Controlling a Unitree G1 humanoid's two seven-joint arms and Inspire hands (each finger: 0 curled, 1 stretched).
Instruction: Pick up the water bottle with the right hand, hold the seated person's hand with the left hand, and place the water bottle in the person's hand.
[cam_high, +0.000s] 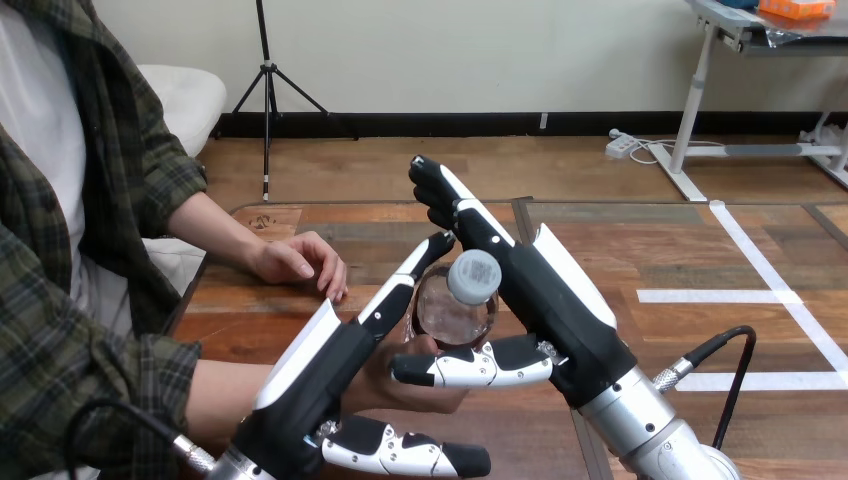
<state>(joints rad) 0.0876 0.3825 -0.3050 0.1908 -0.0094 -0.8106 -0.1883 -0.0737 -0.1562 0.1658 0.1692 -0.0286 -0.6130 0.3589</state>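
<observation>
We see the clear, round bottle (450, 315), pale cap (473, 276) towards us, sitting in the person's cupped hand (415, 385) above the wooden table (620, 250). The right hand (545, 290) flanks it, fingers straight behind, thumb stretched across its near side, not clenched. The left hand (330, 365) lies along the person's hand, fingers straight, thumb out below.

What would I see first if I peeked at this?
First, the two robot hands meeting over the middle of the table: the left hand and the right hand, both with straight fingers. Squeezed between them stands a clear water bottle with a white cap. The person's nearer hand sits just under it, and the person's farther hand rests on the table at the left.
</observation>
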